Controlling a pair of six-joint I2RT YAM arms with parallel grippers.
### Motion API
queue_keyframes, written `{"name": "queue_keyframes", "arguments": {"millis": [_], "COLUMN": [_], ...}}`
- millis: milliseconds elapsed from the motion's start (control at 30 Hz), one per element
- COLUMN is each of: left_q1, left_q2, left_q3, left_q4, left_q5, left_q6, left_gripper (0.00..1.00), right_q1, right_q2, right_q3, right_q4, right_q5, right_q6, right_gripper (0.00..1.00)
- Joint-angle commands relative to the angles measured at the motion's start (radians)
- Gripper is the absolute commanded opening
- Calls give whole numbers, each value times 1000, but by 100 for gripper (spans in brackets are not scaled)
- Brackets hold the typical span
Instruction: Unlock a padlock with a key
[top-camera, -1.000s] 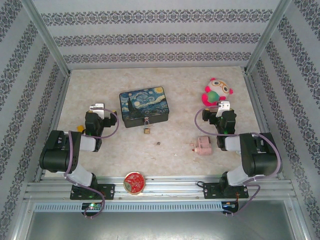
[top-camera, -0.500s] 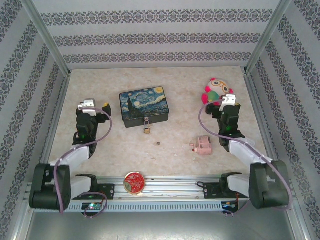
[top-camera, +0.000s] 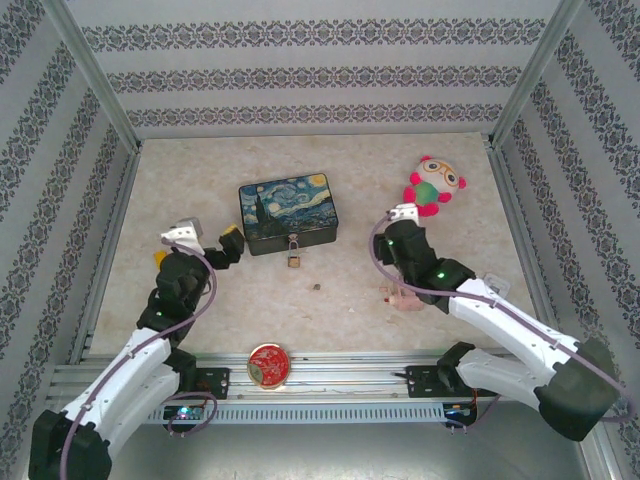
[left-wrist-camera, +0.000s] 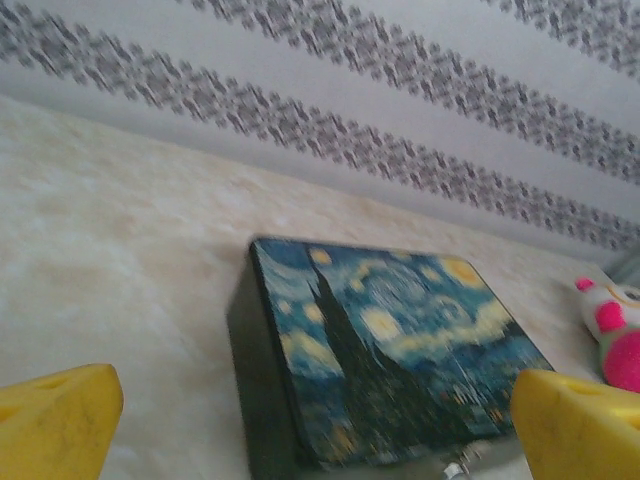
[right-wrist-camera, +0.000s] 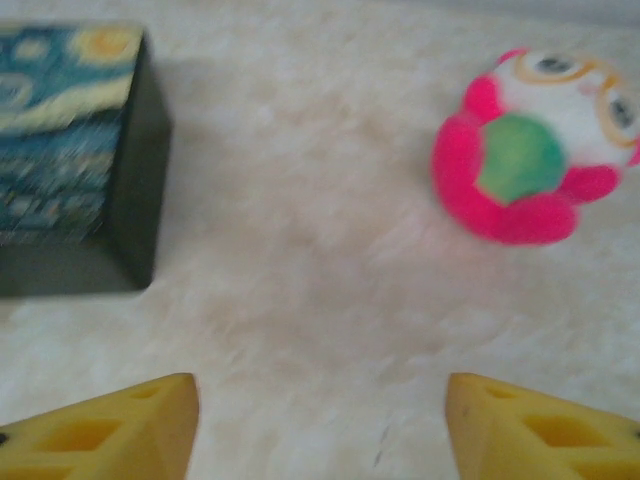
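Note:
The small brass padlock (top-camera: 293, 259) hangs by its thin shackle from the front latch of the Starry Night box (top-camera: 288, 213). On the table in front of it and slightly right lies the key (top-camera: 315, 287), a dark speck. My left gripper (top-camera: 197, 248) is left of the box, open, its yellow fingers (left-wrist-camera: 55, 420) spread wide and empty. The box lid (left-wrist-camera: 400, 350) lies ahead of it in the left wrist view. Right of the key, my right gripper (top-camera: 400, 228) is open over bare table, with nothing between its yellow fingers (right-wrist-camera: 540, 430).
A pink and green plush toy (top-camera: 435, 185) sits at the back right, also ahead of the right gripper (right-wrist-camera: 530, 150). A pink blocky object (top-camera: 405, 293) lies partly under the right arm. A red round tin (top-camera: 268, 363) rests on the front rail. Patterned walls enclose the table.
Both arms have stretched out high over the table. The left gripper moved right and nearer, towards the box. The right gripper swung left, away from the plush toy.

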Motion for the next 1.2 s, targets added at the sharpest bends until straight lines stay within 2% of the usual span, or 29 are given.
{"name": "queue_keyframes", "arguments": {"millis": [0,100,267,533,767,900,1033,1167], "left_q1": [-59,-76,-77,-76,-76,-76,-77,-76], "left_q2": [38,122,214,190,135,131,138,139], "left_q3": [-38,-47,-41,-55,-83,-83,-84,-86], "left_q4": [-6,74,159,149,106,92,93,93], "left_q5": [-49,-47,-73,-159,-213,-224,-225,-226], "left_q6": [-113,-152,-184,-230,-253,-248,-239,-236], "left_gripper": [99,99,99,99,99,99,99,99], "right_q1": [74,132,208,283,289,290,288,283], "right_q2": [59,148,339,592,706,765,808,829], "right_q3": [48,75,160,324,406,453,483,490], "right_q4": [-212,-238,-256,-274,-261,-274,-278,-280], "right_q5": [-42,-113,-234,-332,-389,-389,-391,-389], "right_q6": [181,265,322,340,359,352,347,346], "right_gripper": [54,43,32,18,17,20,28,29]}}
